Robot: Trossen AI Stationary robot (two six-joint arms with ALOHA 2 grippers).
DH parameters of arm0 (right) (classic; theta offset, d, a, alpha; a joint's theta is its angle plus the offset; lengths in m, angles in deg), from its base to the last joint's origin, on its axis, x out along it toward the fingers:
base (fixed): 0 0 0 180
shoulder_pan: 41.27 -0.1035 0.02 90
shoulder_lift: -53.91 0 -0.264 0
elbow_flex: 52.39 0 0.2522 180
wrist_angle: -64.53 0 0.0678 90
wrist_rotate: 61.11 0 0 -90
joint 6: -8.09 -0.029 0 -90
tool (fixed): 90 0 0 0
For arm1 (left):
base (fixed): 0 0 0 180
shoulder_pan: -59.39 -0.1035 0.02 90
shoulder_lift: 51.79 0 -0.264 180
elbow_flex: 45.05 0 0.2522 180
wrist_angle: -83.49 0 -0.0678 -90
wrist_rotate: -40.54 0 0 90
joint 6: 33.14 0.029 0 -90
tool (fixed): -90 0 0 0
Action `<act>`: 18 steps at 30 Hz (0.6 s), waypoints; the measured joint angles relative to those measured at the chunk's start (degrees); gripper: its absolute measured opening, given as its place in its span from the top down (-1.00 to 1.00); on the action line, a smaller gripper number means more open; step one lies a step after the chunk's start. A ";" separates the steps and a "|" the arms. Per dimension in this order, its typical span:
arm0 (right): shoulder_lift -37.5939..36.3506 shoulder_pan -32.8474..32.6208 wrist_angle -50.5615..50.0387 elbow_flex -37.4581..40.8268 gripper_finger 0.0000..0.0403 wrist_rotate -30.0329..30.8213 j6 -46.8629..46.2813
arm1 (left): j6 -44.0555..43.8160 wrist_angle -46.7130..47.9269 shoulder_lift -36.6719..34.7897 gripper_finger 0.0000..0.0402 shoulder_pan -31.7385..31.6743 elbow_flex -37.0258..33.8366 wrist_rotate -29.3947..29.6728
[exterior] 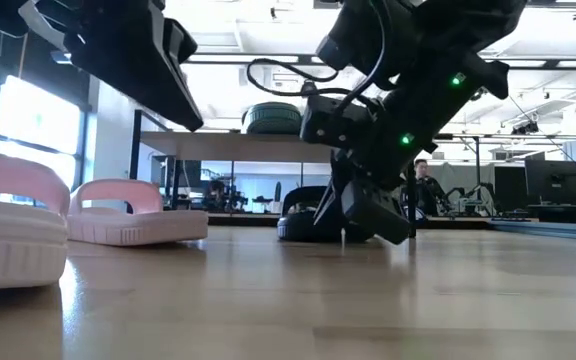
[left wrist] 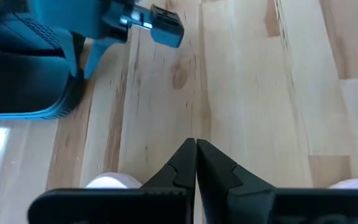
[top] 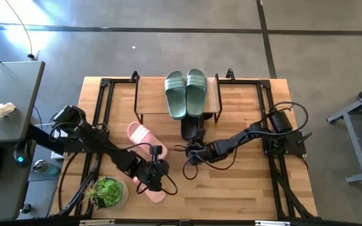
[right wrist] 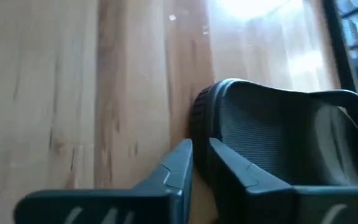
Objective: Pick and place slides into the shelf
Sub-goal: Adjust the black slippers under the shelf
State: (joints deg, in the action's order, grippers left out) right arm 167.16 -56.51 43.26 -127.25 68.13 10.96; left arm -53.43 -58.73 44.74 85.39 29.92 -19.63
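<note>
Two sage green slides (top: 185, 93) lie side by side on the plank top of the shelf (top: 148, 100) at the table's far middle. A black slide (top: 190, 129) lies on the table just in front of the shelf, with my right gripper (right wrist: 201, 163) closed at its near end. One pink slide (top: 142, 135) rests flat on the table to the left. Another pink slide (top: 157, 190) lies below my left gripper (left wrist: 196, 149), which hangs shut above the wood and holds nothing. My right gripper has the black slide's heel rim (right wrist: 199, 121) between its two fingers. One finger (right wrist: 244, 177) lies over the footbed and the other stays outside the sole's wall. The fingers slant down from the near right. The slide rests flat on the table (exterior: 308, 226).
A small potted plant (top: 109, 192) stands at the near left corner. Black metal frames (top: 102, 107) run along both table sides. A grey desk (top: 5, 94) stands off the table's left. Bare wood lies between the two arms and at the near right.
</note>
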 joint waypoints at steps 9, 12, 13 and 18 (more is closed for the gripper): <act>0.00 0.59 -3.48 0.04 0.83 -4.39 1.97 | -0.98 -0.23 0.00 0.99 0.02 0.02 1.09; 0.00 -0.49 -2.91 -0.06 0.79 -4.83 1.20 | -0.92 -0.02 0.00 0.99 -0.01 0.02 1.07; 0.00 -1.13 -3.08 -0.48 0.77 -5.11 1.26 | -0.73 0.25 0.00 0.99 -0.02 0.02 1.12; 0.00 -3.74 -3.07 -3.48 0.66 -3.66 4.72 | 1.98 1.07 -0.49 0.99 0.43 0.00 1.26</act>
State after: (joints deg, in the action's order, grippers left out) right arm 167.16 -60.24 40.19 -130.73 64.47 15.68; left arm -51.45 -57.66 44.26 85.82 29.92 -18.38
